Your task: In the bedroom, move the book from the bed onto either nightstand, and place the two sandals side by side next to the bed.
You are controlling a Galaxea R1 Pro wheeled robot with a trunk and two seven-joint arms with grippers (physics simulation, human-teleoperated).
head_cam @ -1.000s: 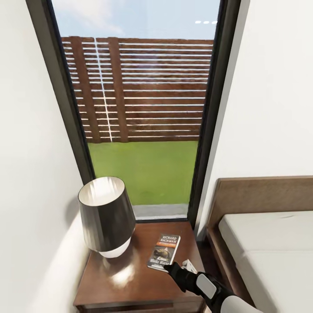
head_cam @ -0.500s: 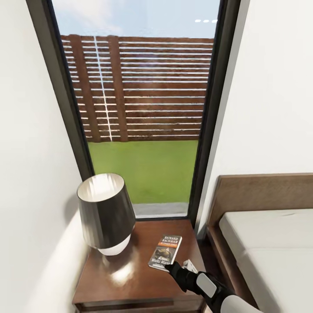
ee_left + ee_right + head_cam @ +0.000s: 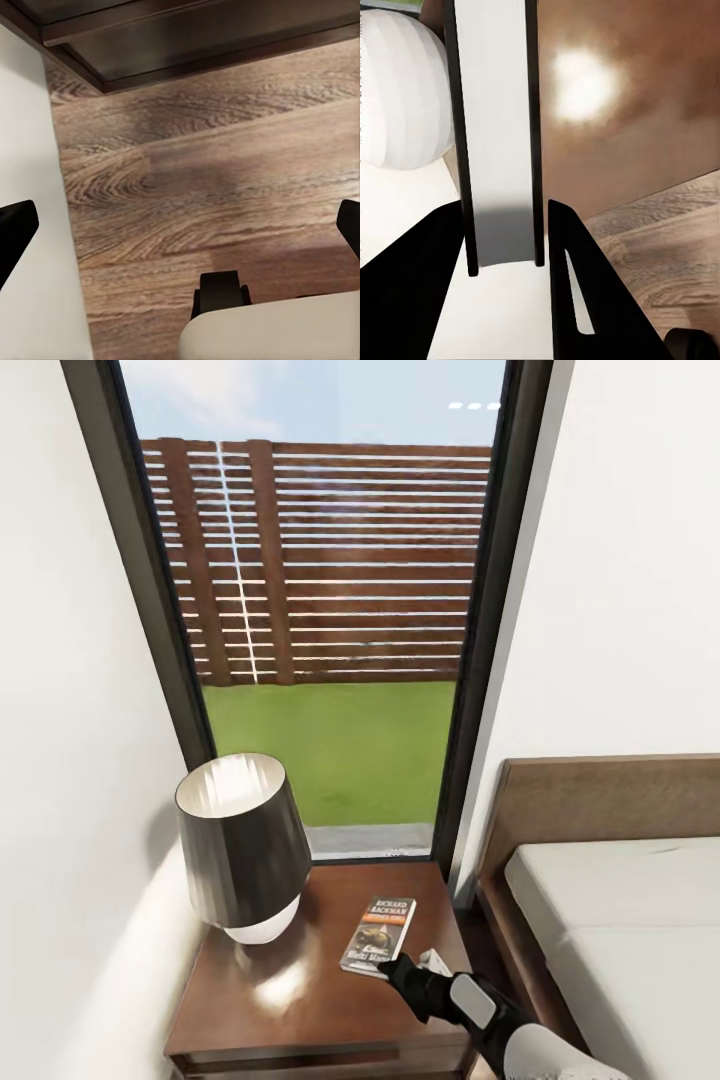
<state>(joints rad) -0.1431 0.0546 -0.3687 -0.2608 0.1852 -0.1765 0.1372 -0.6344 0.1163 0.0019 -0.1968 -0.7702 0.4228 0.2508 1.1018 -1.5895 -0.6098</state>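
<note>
The book (image 3: 378,937) is held at lower centre above the nightstand (image 3: 300,1010) tabletop beside a lamp (image 3: 243,847), its near edge pinched in the right hand (image 3: 400,966). The placing step looks nearly done; lowering and release come next. The right wrist view shows fingers (image 3: 577,285) clamping its page edge (image 3: 495,135). The left hand (image 3: 180,225) (spread wide, empty) hangs over plank floor (image 3: 225,172).

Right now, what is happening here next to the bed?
The robot's right gripper is shut on the near edge of the book, which is held over the top of the nightstand beside the lamp. The bed is to the right. The left gripper hangs open above the wood floor.
</note>
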